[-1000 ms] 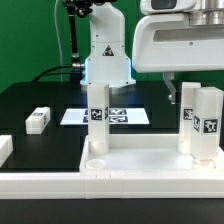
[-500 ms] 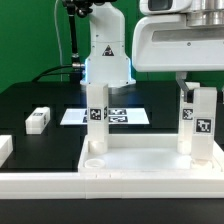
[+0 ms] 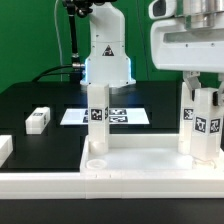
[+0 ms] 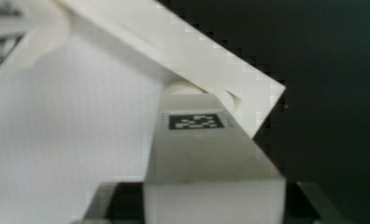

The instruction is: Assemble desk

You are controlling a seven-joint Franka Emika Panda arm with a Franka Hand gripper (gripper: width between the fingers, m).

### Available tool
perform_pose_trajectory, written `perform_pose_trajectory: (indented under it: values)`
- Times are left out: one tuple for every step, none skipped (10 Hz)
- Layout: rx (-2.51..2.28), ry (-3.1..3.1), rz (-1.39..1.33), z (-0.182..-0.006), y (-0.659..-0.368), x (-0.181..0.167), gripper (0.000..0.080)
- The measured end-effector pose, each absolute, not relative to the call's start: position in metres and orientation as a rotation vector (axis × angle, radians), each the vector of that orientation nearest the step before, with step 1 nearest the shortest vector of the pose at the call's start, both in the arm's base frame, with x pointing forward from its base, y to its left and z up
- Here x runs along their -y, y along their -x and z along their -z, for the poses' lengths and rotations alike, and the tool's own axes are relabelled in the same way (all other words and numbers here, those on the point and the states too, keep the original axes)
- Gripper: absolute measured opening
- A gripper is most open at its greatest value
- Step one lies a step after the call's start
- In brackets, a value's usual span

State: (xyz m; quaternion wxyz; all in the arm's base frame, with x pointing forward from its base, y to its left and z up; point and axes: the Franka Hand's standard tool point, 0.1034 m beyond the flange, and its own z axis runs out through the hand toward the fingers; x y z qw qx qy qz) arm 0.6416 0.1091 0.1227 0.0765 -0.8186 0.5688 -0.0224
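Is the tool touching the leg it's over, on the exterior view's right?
Touching. In the wrist view the leg fills the space between the two fingers of the tool, with no gap on either side.

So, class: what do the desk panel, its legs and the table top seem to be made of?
Desk panel: probably moulded plastic, matte white, with rounded raised rim. Legs: likely the same white plastic, tags printed or stuck on. Table: black, matte; material unclear.
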Motion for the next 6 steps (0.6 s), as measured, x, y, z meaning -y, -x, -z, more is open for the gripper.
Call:
perform_pose_trajectory:
  values:
    - [-1.833, 2.333, 0.057, -0.122, -0.6402, -0.1119, 0.0291]
    - [-1.901, 2.276, 0.047, -0.1217, -0.6398, -0.115, 0.0291]
    - [-1.92, 2.258, 0.043, -0.1215, -0.6399, -0.1149, 0.0369]
    - [-1.955, 2.228, 0.038, -0.1207, -0.6397, -0.1151, 0.0507]
    - [-1.937, 2.245, 0.04, -0.1204, -0.6396, -0.1151, 0.0603]
    - [-1.845, 2.324, 0.052, -0.1207, -0.6398, -0.1136, 0.0603]
